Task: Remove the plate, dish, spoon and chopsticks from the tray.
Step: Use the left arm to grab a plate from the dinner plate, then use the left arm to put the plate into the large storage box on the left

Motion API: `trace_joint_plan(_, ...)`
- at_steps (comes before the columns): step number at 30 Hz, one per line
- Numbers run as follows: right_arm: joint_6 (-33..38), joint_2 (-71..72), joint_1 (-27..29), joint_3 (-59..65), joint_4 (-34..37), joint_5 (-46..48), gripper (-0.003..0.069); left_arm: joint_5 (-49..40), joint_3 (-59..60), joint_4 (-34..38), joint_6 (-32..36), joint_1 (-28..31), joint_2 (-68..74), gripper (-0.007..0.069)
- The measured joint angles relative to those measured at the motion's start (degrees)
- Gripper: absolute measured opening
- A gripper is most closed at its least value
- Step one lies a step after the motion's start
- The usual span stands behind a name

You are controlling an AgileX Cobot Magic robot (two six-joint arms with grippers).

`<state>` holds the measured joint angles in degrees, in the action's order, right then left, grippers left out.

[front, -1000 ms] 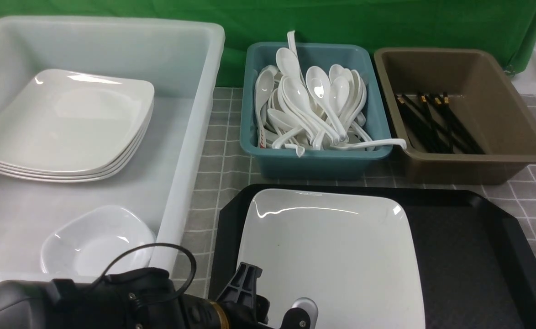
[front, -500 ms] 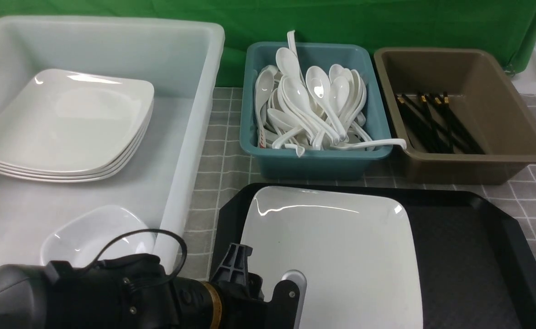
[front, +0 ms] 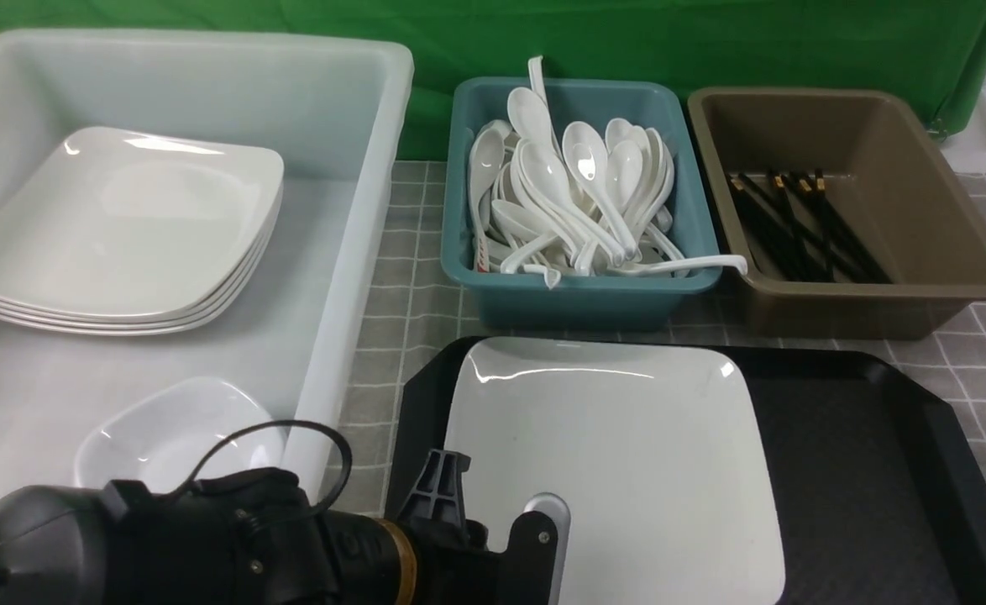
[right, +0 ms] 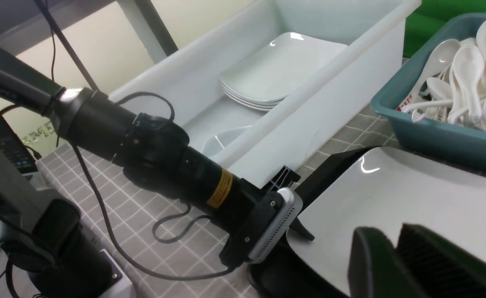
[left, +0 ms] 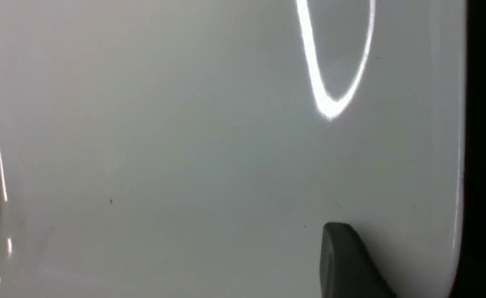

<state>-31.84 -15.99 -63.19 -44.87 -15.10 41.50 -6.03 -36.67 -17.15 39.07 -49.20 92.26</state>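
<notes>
Left arm (front: 207, 546): low at the near left, reaching right over the tray (front: 862, 470) corner to the plate (front: 619, 470).
Left claw (right: 299, 227): closing on the plate's near-left rim; 1 finger (left: 342, 260) lies on its top face, the other is hidden beneath.
Right claw (right: 388, 236): high above the table, jaws a little apart, empty.
Surface: grey checked cloth (front: 409, 286); green backdrop (front: 627, 34) at the far side.
Plate: on the tray's left half, its near-left edge raised at the left claw.
Bins: white tub (front: 359, 210) on the left with stacked plates (front: 123, 218) and 1 small dish (front: 174, 445); teal bin (front: 577, 298) of spoons (front: 577, 185); brown bin (front: 879, 311) of chopsticks (front: 804, 227).
</notes>
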Motion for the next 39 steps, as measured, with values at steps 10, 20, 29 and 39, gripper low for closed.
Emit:
trace_joint_plan(10, -0.1, 0.0, 0.0, 0.0, 0.4, -0.2, 0.0124, -4.8, -0.1, 4.7, -0.1, -6.4, -10.1, 0.0064)
trace_joint_plan(20, -0.1, 0.0, 0.0, 0.0, 0.4, -2.7, 0.0124, -15.0, -0.4, 6.6, -4.4, -14.4, -26.2, 0.0031)
trace_joint_plan(29, -0.2, -1.2, 0.0, 0.0, 0.0, -5.5, 0.0038, -22.4, -8.0, 10.1, -3.1, -14.6, -37.8, 0.0031)
trace_joint_plan(39, -1.7, -11.6, 0.0, -3.1, -1.5, -7.2, 0.0023, -33.4, -21.8, 0.5, -9.3, -7.7, -39.8, 0.0031)
